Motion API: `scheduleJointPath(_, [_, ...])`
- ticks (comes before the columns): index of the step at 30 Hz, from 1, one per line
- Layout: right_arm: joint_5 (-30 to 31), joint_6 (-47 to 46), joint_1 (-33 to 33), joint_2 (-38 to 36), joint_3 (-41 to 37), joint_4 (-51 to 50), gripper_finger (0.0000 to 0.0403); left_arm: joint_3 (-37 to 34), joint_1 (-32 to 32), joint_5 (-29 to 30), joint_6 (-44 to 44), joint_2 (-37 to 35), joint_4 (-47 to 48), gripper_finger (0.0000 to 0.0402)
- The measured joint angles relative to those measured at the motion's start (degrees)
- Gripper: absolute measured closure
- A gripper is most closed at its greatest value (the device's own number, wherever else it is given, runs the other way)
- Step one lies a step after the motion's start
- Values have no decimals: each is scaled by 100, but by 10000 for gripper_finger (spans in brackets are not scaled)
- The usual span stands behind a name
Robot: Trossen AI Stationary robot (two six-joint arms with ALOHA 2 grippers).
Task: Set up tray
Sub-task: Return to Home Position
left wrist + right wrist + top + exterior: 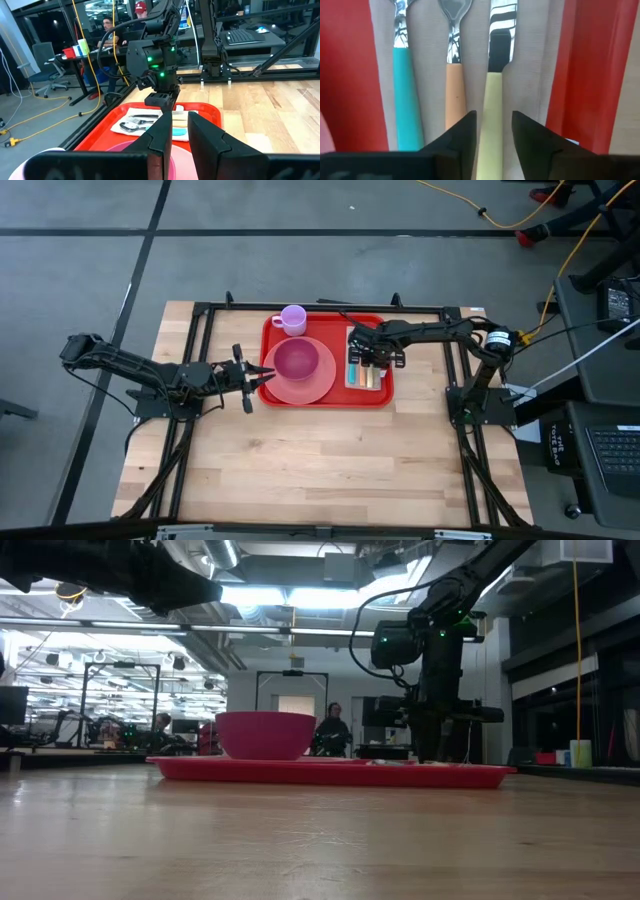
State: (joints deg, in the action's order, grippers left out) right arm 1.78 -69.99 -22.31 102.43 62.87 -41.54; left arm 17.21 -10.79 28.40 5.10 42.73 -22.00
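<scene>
R gripper [494, 137], fingers apart, astride yellow knife [492, 95] on napkin [432, 75] in red tray [345, 75].

Table [330, 460]: light wooden plank top, rectangular. A black metal frame [420, 307] is fitted along the far edge, with rails carried down both sides towards the near edge. Two arm bases are mounted on the top, left [160, 402] and right [480, 405]. A red tray [335, 326] is laid flat at the far middle, between the bases.

Soft overhead light — ceiling lamps [300, 595] glare, knife blade [501, 20] glints.
</scene>
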Motion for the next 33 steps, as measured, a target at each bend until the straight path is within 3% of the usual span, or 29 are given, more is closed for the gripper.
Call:
scheduleJointPath(11, [-115, 302, -2, -43, 0, -31, 271, 0, 0, -2, 1, 1, 2, 347])
scheduleJointPath(22, [-70, 845, 37, -979, 0, -123, 270, 2, 0, 0, 5, 1, 109, 347])
scheduleJointPath(29, [921, 1784, 427, -1678, 0, -450, 274, 2, 0, -2, 3, 1, 94, 347])
scheduleJointPath(33, [1521, 2124, 762, -2066, 0, -560, 314, 2, 0, -2, 5, 1, 91, 347])
